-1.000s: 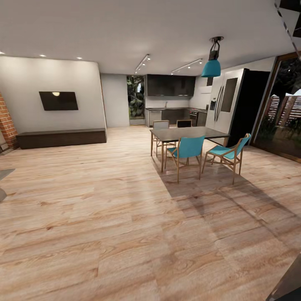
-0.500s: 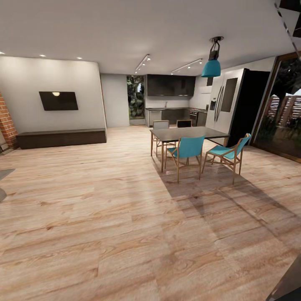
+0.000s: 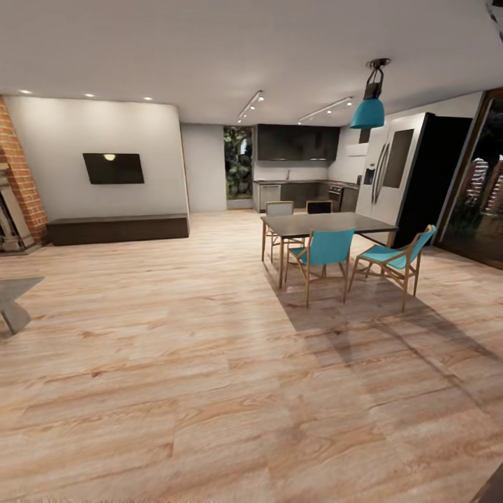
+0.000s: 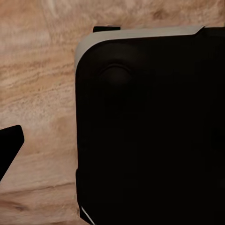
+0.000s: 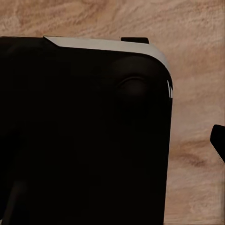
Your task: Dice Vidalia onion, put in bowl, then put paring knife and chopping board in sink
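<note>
Head view, left to right: red brick column (image 3: 15,168), black wall-mounted screen (image 3: 113,168), long dark low cabinet (image 3: 117,229), light wooden plank floor (image 3: 175,363), dark rectangular dining table (image 3: 327,223) with teal chairs (image 3: 328,250), teal pendant lamp (image 3: 369,112). The distant grey kitchen bench (image 3: 293,183) lies far ahead of both tools. Tool states cannot be told: each wrist view shows a black housing (image 4: 150,131) over floor.

A wide wood-plank floor (image 3: 175,363) runs to a dark dining table (image 3: 325,223) with teal chairs (image 3: 328,251) under a teal pendant lamp (image 3: 369,112). A television (image 3: 113,168) hangs on the white wall (image 3: 63,140) beside a brick column (image 3: 21,175).
</note>
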Controlling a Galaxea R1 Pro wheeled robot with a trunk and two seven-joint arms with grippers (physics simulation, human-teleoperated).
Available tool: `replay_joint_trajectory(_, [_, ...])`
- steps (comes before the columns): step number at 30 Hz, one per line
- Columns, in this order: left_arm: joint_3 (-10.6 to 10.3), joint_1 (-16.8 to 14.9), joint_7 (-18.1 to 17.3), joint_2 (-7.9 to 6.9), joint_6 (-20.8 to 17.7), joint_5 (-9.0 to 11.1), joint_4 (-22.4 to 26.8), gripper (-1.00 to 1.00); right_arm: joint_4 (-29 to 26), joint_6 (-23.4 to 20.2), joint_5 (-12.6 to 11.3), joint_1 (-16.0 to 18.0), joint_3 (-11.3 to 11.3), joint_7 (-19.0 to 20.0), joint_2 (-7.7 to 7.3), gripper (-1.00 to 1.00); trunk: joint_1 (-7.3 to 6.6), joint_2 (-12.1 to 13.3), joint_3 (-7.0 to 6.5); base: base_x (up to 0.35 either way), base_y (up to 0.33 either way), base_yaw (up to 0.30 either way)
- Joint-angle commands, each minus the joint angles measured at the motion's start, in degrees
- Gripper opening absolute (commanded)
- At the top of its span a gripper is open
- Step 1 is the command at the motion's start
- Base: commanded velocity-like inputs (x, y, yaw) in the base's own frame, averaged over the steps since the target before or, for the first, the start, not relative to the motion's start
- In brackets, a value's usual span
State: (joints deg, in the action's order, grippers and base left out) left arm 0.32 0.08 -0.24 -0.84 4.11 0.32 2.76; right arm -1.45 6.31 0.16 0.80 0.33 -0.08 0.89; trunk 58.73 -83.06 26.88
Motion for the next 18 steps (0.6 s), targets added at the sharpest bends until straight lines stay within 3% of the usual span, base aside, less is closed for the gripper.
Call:
replay_joint_trajectory(1, [0.0, 0.0, 0.0, -0.02, 0.2, 0.0, 0.1, 1.0, 0.0, 0.2, 0.0, 0.0, 0.0, 0.0, 0.02, 1.0, 0.0, 0.0, 0.05, 0.0, 0.0, 0.24])
replay_joint_trajectory(18, [0.1, 0.0, 0.2, -0.17, 0.4, 0.0, 0.3, 1.0, 0.0, 0.2, 0.0, 0.0, 0.0, 0.0, 0.0, 1.0, 0.0, 0.0, 0.05, 0.0, 0.0, 0.244])
